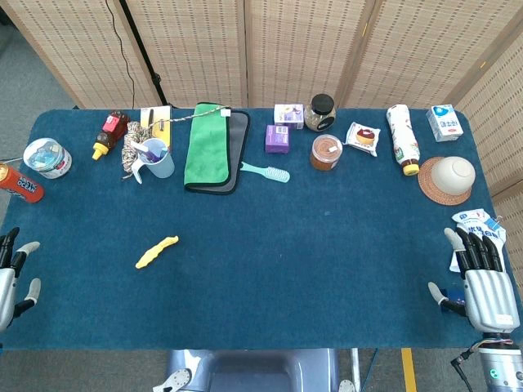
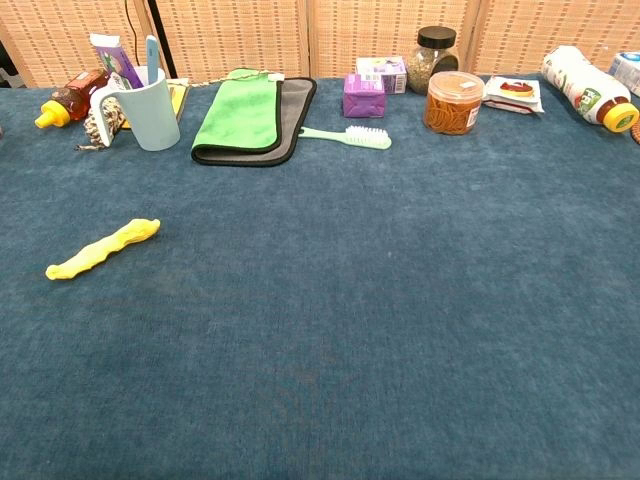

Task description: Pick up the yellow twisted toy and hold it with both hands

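The yellow twisted toy (image 1: 156,251) lies flat on the blue tablecloth, left of centre; the chest view shows the same yellow twisted toy (image 2: 103,248) at its left side. My left hand (image 1: 11,278) is at the table's near left edge, well left of the toy, fingers apart and holding nothing. At the near right corner, my right hand (image 1: 480,275) hovers with its fingers extended and spread, empty, far from the toy. Neither hand shows in the chest view.
Along the far edge stand a light blue cup (image 1: 155,158), a folded green cloth (image 1: 208,145), a mint brush (image 1: 265,172), purple boxes (image 1: 278,138), two jars (image 1: 326,152), a bottle (image 1: 402,139) and an upturned bowl on a coaster (image 1: 446,179). A packet (image 1: 478,222) lies by my right hand.
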### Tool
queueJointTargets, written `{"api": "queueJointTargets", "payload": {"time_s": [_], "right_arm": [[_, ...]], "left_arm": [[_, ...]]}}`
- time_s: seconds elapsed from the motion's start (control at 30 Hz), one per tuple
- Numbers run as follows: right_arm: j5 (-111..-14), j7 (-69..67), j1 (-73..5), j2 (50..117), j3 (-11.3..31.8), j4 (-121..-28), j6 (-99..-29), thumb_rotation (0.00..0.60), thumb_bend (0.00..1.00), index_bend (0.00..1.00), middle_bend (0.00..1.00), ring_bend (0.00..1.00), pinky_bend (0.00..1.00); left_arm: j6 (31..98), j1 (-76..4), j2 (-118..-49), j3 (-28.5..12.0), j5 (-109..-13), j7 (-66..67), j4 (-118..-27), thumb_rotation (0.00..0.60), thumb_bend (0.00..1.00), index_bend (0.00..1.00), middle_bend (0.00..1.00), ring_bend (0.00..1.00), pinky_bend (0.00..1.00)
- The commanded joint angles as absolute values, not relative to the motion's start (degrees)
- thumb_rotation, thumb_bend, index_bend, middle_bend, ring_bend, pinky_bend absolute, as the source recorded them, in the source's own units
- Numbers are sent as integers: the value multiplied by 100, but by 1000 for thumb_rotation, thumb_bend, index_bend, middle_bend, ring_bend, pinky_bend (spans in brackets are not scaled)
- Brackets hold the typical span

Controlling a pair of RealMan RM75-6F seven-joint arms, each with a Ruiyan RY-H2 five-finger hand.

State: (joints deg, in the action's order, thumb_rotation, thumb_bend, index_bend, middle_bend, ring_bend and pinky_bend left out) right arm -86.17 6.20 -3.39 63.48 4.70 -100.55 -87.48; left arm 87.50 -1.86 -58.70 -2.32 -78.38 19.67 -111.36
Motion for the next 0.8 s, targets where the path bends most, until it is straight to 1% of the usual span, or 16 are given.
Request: {"api": "queueJointTargets", "payload": {"time_s": [0.03, 0.47, 0.57, 0.7, 0.8], "right_arm": [[-8607, 619, -343, 6359, 469, -10045, -8735, 600, 288, 61, 63, 2, 0], [-8614, 609, -308, 6331, 471, -10069, -8790, 600, 287, 61, 63, 2, 0], [-8609, 602, -298, 6341, 477, -10081, -8812, 600, 288, 61, 63, 2, 0], [-8598, 624, -315, 6360, 477, -10074, -8774, 600, 288, 61, 63, 2, 0], [-8581, 643, -331, 6350, 496, -10078, -8757, 600, 288, 61, 63, 3, 0]], "left_arm": [[8725, -191, -5887, -223, -7818, 1979, -11130, 599, 408, 231, 40, 52, 0], [8680, -231, -5954, -255, -7723, 2089, -11073, 600, 408, 248, 43, 54, 0], [8622, -292, -5932, -301, -7614, 2270, -11079, 600, 407, 290, 50, 54, 0], [8544, -392, -5963, -367, -7503, 2478, -11079, 600, 408, 391, 78, 59, 0], [8436, -483, -6018, -407, -7397, 2586, -11056, 600, 408, 404, 92, 62, 0]]}}
